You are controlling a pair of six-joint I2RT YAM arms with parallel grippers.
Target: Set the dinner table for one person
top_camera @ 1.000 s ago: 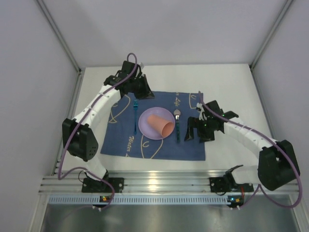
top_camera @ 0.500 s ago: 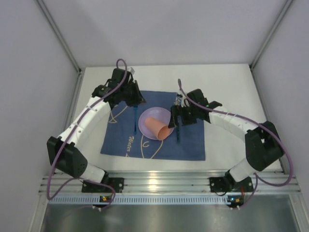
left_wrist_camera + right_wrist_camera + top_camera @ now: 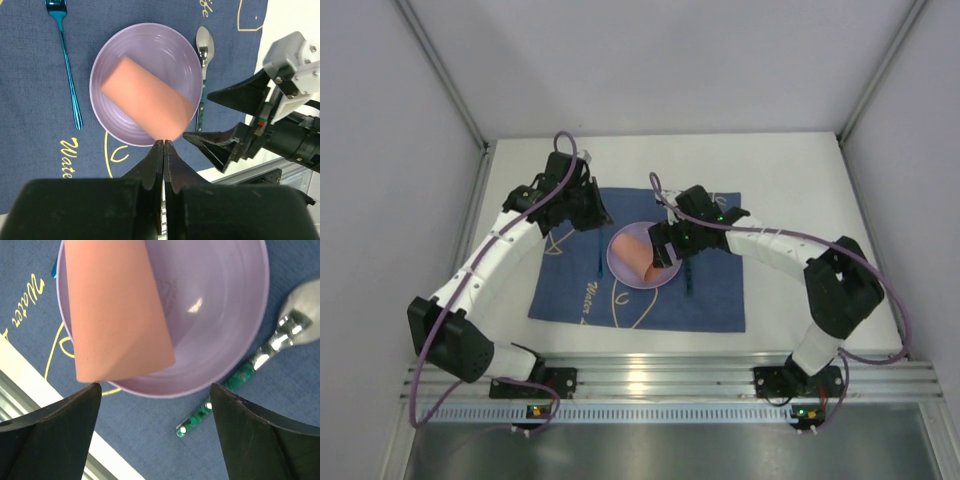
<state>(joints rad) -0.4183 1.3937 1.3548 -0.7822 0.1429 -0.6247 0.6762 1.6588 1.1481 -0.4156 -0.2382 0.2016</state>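
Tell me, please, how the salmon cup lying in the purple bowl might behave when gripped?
The cup lies on its side, tapered and round, so it would probably roll in an arc inside the bowl if nudged. It looks matte, so probably not slippery for the open right gripper.

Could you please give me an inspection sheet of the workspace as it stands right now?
Surface: white table, with a blue mat lying on it.
Job's things: purple plate on the mat; pink cup on its side in the plate; blue fork and spoon flank the plate.
Clutter: nothing seen.
Grippers: left gripper shut, empty; right gripper open above the plate's edge, by the cup.
Cables: purple cables along both arms, off the tableware.
Surroundings: aluminium rail at the near edge; white walls.
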